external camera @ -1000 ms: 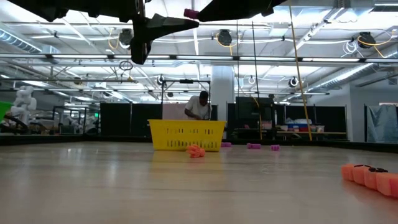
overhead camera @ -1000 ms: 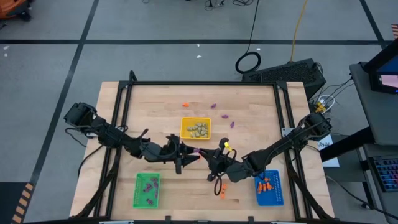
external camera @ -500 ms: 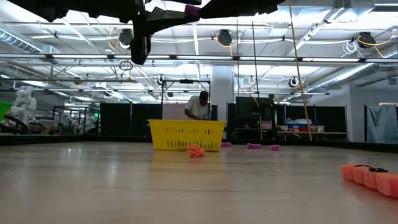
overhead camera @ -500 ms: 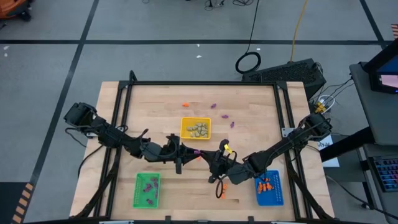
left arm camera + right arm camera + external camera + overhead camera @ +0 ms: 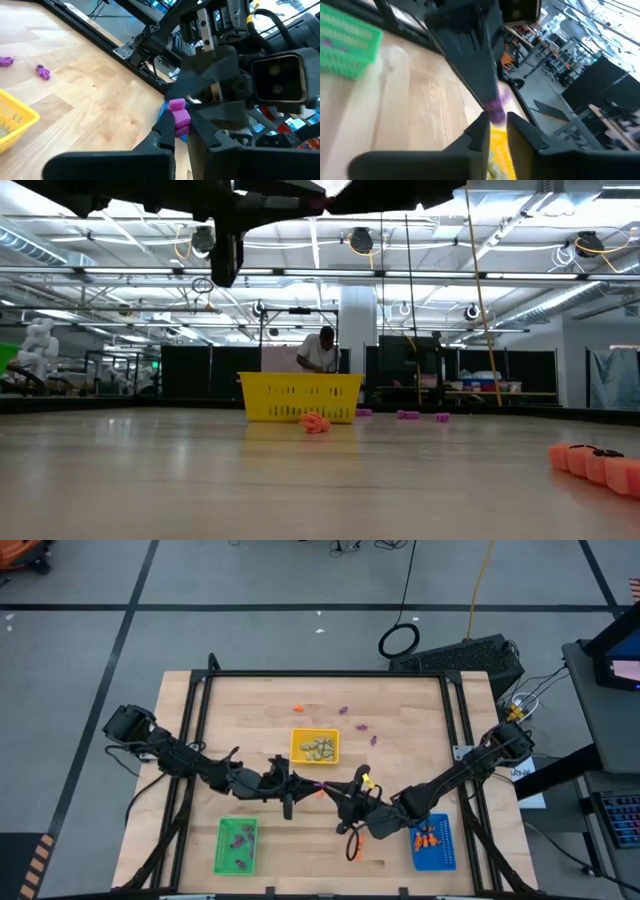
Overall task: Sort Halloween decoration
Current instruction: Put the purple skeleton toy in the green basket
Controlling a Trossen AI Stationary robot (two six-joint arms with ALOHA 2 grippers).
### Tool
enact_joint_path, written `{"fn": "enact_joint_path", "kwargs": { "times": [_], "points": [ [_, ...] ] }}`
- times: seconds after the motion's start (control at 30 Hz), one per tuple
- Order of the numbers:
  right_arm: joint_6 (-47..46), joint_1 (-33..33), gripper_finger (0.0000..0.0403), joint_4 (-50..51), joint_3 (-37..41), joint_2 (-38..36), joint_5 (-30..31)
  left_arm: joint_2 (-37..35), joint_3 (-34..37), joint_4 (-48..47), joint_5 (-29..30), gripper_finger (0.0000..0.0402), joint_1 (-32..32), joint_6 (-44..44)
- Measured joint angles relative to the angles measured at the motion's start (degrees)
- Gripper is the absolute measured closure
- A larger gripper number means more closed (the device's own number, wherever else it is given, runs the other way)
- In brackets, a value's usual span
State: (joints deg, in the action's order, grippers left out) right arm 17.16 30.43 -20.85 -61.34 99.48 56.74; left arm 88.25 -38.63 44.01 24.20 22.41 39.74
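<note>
Left wrist view: the left gripper (image 5: pixel 181 131) has its two dark fingers closed on a tiny purple plastic trinket (image 5: pixel 178 116), held in the air above the pale wooden table (image 5: pixel 400 720) near its middle. The right gripper (image 5: pixel 342 798) meets it tip to tip; whether its fingers are parted or also pinch the trinket, I cannot tell. The trinket looks light, stiff and easily dropped, so a firm pinch across its middle suits. A green plastic tray (image 5: pixel 236 845) holding purple pieces sits nearby.

The two grippers meet tip to tip above the table (image 5: pixel 400 710) centre, the left gripper (image 5: pixel 312 786) left of the right gripper (image 5: pixel 330 792). One tray (image 5: pixel 315 747) sits behind them; another tray (image 5: pixel 236 845) lies front-left, a third tray (image 5: pixel 433 842) front-right. Loose trinkets (image 5: pixel 358 725) lie behind the central tray.
</note>
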Motion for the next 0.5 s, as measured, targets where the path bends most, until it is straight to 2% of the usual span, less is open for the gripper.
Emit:
{"fn": "enact_joint_path", "kwargs": {
  "times": [0.3,0.5],
  "points": [
    [-1.68,1.62,0.0242,1.32,0.02,0.0,0.65,-0.02,0.0,-0.04,-1.72,0.0389,0.11,-0.12],
    [-1.96,3.28,0.02,1.81,0.02,0.0,0.6,-0.64,0.0,-0.03,-6.97,0.0389,0.11,-3.13]
  ]
}}
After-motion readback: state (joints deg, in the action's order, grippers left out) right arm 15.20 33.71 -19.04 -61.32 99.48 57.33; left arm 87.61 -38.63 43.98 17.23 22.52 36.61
